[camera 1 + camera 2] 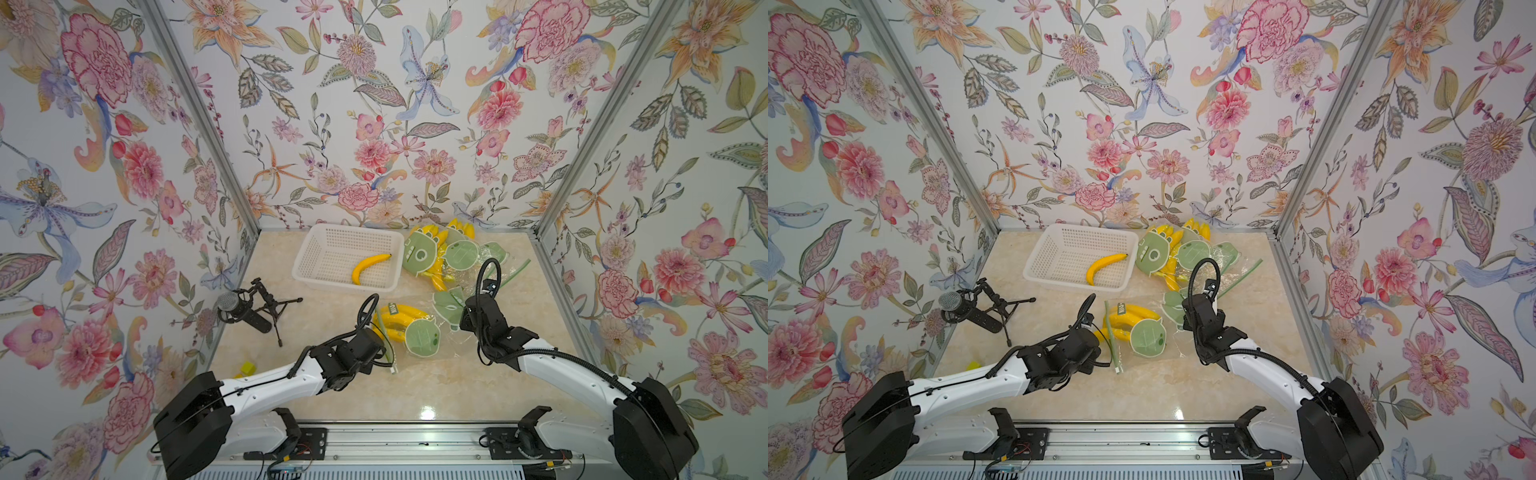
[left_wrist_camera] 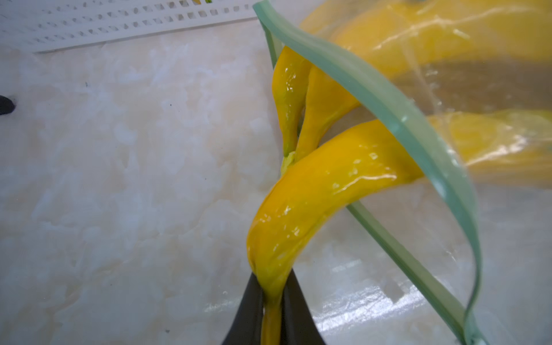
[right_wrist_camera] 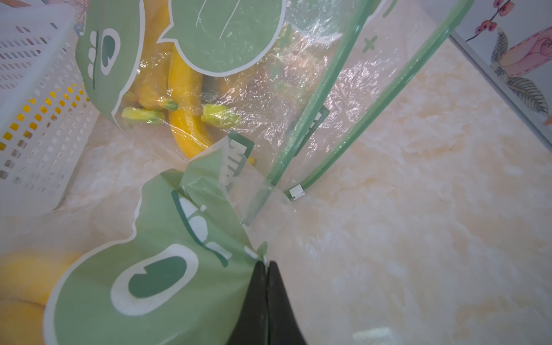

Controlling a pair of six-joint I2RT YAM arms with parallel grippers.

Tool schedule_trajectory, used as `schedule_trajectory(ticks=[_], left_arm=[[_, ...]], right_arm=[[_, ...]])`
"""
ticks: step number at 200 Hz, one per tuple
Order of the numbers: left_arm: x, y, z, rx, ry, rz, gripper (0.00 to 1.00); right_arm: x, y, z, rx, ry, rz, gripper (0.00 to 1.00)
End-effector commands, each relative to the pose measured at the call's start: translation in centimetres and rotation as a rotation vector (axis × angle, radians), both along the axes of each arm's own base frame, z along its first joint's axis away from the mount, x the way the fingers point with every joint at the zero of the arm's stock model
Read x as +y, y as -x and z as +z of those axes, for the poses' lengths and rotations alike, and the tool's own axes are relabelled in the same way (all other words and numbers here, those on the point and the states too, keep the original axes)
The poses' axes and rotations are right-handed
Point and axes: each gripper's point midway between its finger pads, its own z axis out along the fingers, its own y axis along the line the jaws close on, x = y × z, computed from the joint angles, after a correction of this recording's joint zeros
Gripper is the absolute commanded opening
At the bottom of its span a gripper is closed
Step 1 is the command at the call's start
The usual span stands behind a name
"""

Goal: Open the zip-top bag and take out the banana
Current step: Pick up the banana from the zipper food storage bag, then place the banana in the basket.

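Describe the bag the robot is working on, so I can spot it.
Find the white basket at the table's far end. In front of it, between the two arms, one zip-top bag lies nearer than the pile beside the basket. It alone has a banana poking out, pinched by the left gripper.

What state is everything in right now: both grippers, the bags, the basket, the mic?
near bag: zip open, mouth gaping.
banana: partly out through that mouth.
left gripper: jaws shut on banana tip.
right gripper: jaws shut on near bag's film.
far bag: zip open, bananas inside.
basket: upright, loose banana inside.
microphone: upright on its tripod.
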Motion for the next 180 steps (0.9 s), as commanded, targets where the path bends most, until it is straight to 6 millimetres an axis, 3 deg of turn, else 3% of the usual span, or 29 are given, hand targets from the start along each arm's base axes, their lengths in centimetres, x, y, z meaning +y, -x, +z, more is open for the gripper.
schedule_trajectory(ticks=[1, 15, 31, 88, 139, 156, 180], left_arm=[[3.5, 1.2, 0.2, 0.006, -0.090, 0.089, 0.07], [5.8, 1.3, 1.4, -0.009, -0.142, 0.181, 0.07], [5.7, 1.0, 2.7, -0.038, -0.102, 0.195, 0.05], [10.2, -1.5, 7.9, -0.109, -0.153, 0.422, 0.03], [16.5, -5.1, 15.4, -0.250, -0.209, 0.600, 0.07], [16.5, -7.1, 17.1, -0.283, -0.189, 0.596, 0.07], [12.9, -11.5, 18.2, -0.295, -0.095, 0.506, 0.08]], right_arm=[[-0.8, -0.2, 0.4, -0.004, 0.020, -0.031, 0.00], [-0.8, -0.2, 0.4, -0.003, 0.021, -0.029, 0.00], [-0.8, -0.2, 0.4, -0.005, 0.021, -0.027, 0.00], [-0.9, 0.0, 0.8, -0.014, 0.010, -0.023, 0.00], [-0.9, 0.4, 0.4, -0.007, -0.005, -0.022, 0.00], [-0.9, 0.4, 0.4, -0.006, -0.007, -0.021, 0.00], [-0.7, 0.4, 0.4, -0.006, -0.011, -0.012, 0.00]])
